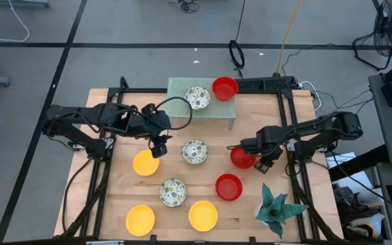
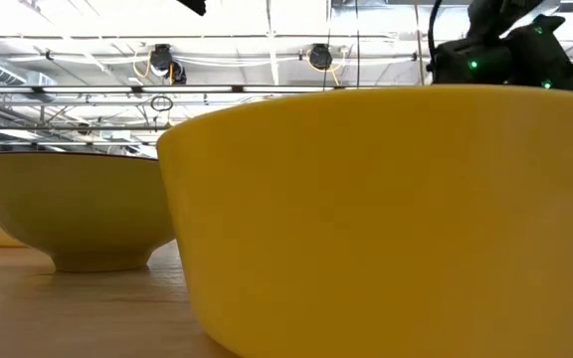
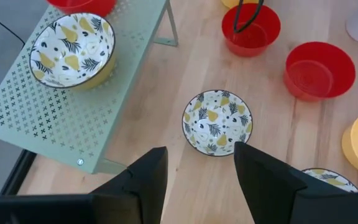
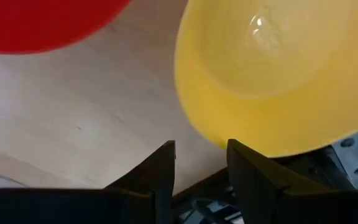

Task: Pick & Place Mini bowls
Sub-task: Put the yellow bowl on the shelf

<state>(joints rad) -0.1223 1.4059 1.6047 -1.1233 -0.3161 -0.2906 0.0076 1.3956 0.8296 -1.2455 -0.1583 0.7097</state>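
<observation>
Mini bowls lie on the wooden table: yellow ones (image 1: 145,163) (image 1: 140,219) (image 1: 203,215), red ones (image 1: 237,159) (image 1: 229,187), patterned ones (image 1: 194,151) (image 1: 173,192). One patterned bowl (image 1: 197,97) and one red bowl (image 1: 224,87) stand on the pale green rack (image 1: 182,112). My left gripper (image 3: 197,180) hovers open, the middle patterned bowl (image 3: 217,122) just beyond its fingertips. My right gripper (image 1: 261,163) hangs open beside a red bowl. Bare wood shows between its fingers (image 4: 201,168), and a yellow bowl's rim (image 4: 229,134) lies just past them.
A green spiky plant (image 1: 275,209) stands at the near right corner. Black frame rails (image 1: 286,116) run along the table's sides. Two yellow bowls (image 2: 386,219) (image 2: 78,209) fill the low view. Bare wood lies between rack and middle bowls.
</observation>
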